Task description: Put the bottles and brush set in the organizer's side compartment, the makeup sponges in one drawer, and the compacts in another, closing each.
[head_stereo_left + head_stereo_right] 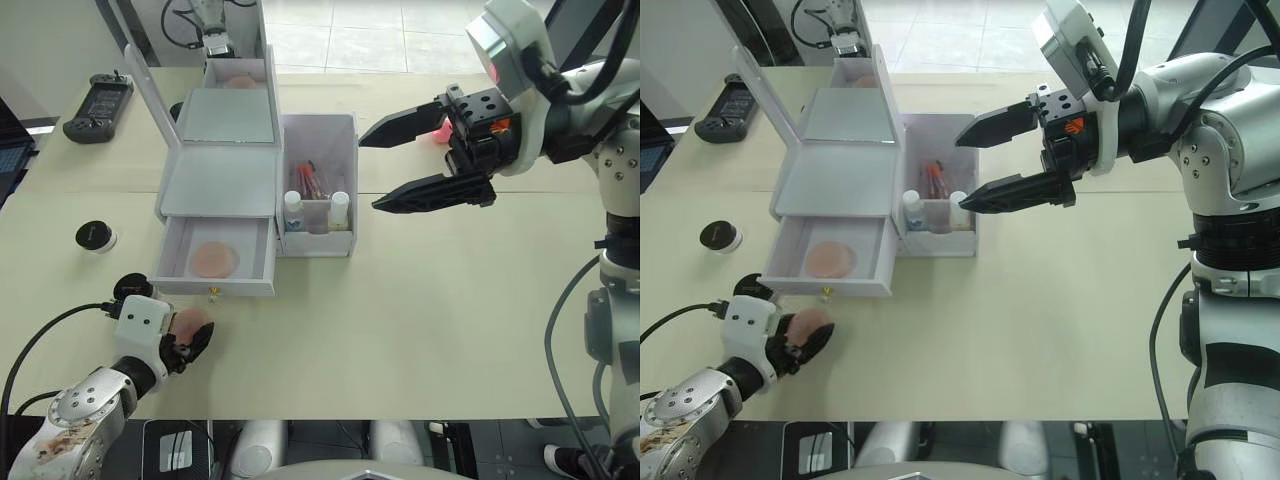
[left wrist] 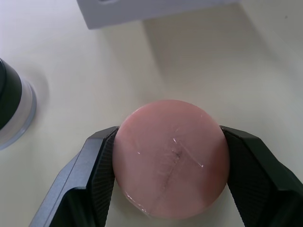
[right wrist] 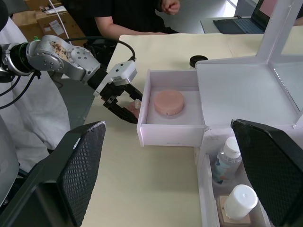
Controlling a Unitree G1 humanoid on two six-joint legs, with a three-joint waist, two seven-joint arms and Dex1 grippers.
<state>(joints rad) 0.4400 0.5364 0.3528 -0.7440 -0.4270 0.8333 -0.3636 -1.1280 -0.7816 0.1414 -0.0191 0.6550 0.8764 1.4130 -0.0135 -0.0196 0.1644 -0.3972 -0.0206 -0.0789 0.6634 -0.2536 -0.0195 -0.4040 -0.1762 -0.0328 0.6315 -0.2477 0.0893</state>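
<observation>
The step in hand is the makeup sponges. One pink sponge [image 1: 214,259] already lies flat in the open lower drawer [image 1: 216,262] of the organizer [image 1: 220,185]. The second sponge [image 2: 171,164] is held by the left gripper [image 1: 190,341], whose two black fingers [image 2: 97,165] press on its round edge from both sides. This sponge is low over the tabletop [image 1: 420,320], just in front of the drawer's front wall and a little to the robot's left of the gold knob [image 1: 212,292]. I cannot tell if it is touching the tabletop or already lifted.

The right gripper [image 1: 385,170] hangs over the tabletop just to the right of the side compartment [image 1: 318,185], with its fingers spread wide and nothing between them. In this compartment the two bottles [image 1: 293,208] with white caps and the brush set [image 1: 310,180] already stand, so that part looks finished.

The two compacts are still outside: one [image 1: 95,236] is on the tabletop to the left of the organizer, the other [image 1: 131,287] is just beside the left gripper.

The next move, in my judgement, calls for lifting the sponge above the drawer's front wall, carrying it forward over the drawer, releasing it beside the first sponge, and then pushing the drawer shut.
</observation>
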